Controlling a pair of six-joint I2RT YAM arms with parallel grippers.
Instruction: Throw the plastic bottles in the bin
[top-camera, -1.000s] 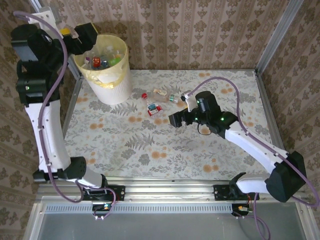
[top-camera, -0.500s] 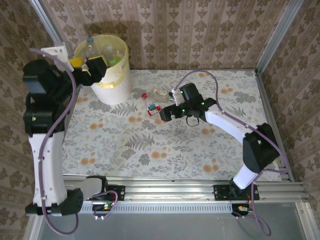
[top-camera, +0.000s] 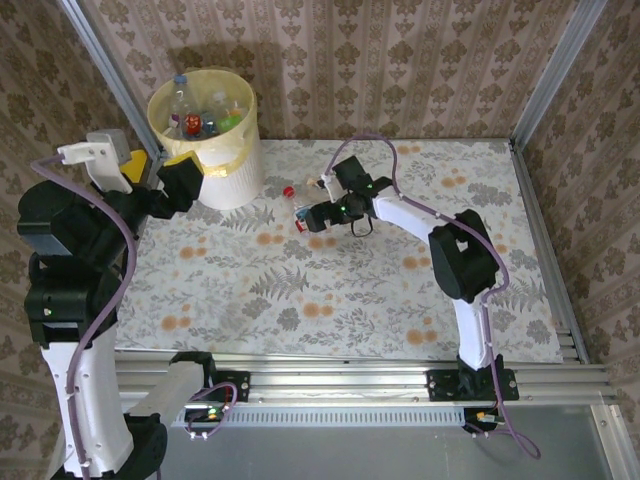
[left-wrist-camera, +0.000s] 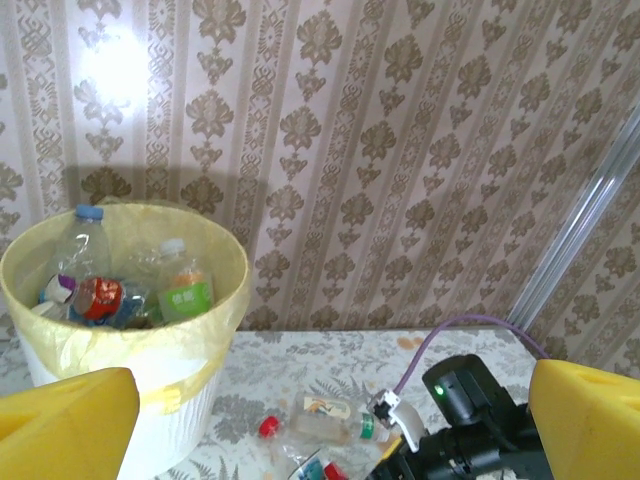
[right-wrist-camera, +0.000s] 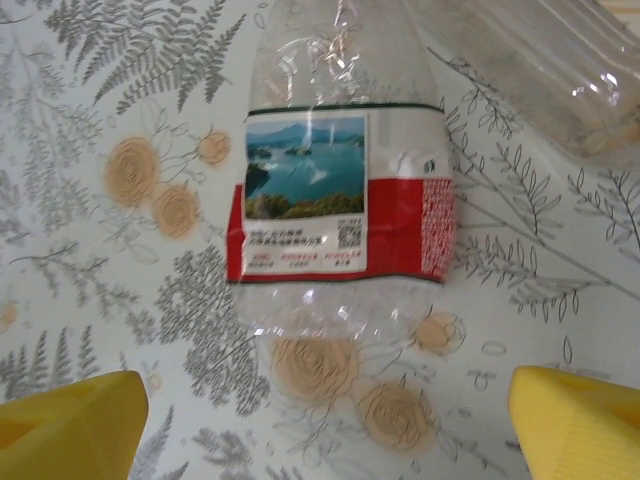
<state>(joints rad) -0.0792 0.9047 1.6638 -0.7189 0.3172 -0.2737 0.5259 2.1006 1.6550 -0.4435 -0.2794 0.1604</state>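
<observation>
Bin (top-camera: 232, 182) stands tall at the table's (top-camera: 400, 300) ten o'clock, white, with its pale yellow liner (left-wrist-camera: 60, 345) folded over the rim. It's well stocked with crushed bottles (top-camera: 205, 122): a blue cap pokes up at its nine o'clock, with a red label and a green one beside it.

Left gripper (top-camera: 188, 183) hangs near the bin's seven o'clock, yellow fingers (left-wrist-camera: 62, 420) spread wide and nothing between them.

Over to the right gripper (top-camera: 318, 214), low over the table at the bin's four o'clock. Its fingers (right-wrist-camera: 72, 425) are wide too, straddling a clear crumpled bottle (right-wrist-camera: 340, 200) that lies flat. It has a red label with a lake-and-mountain picture, and the pads are not touching it.

A second bottle (right-wrist-camera: 545, 70), clear and ribbed, lies at its one o'clock.

A red cap (top-camera: 288, 190) sits between the bin and that pair. Whether a bottle is attached, I can't make out.
</observation>
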